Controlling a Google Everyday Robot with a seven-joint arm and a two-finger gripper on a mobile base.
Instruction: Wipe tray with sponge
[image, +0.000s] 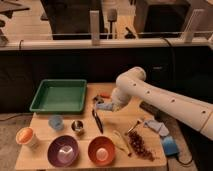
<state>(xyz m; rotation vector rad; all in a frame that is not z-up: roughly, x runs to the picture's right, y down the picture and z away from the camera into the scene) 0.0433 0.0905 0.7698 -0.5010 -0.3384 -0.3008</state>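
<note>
Camera view is showing the gripper (109, 103) hanging just right of the tray (59, 96), jaws clamping the sponge (103, 106); pickup is looking done; wiping is not yet beginning, the sponge sitting outside the tray's rim.

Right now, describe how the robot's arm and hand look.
The arm is off-white and made of thick, smooth, rounded tubes joined by a bulbous elbow, with a row of small dark dots along its side. No loose cables show on it. It narrows to a pale wrist and a small hand, which is over the wooden table, just right of the green tray.
</note>
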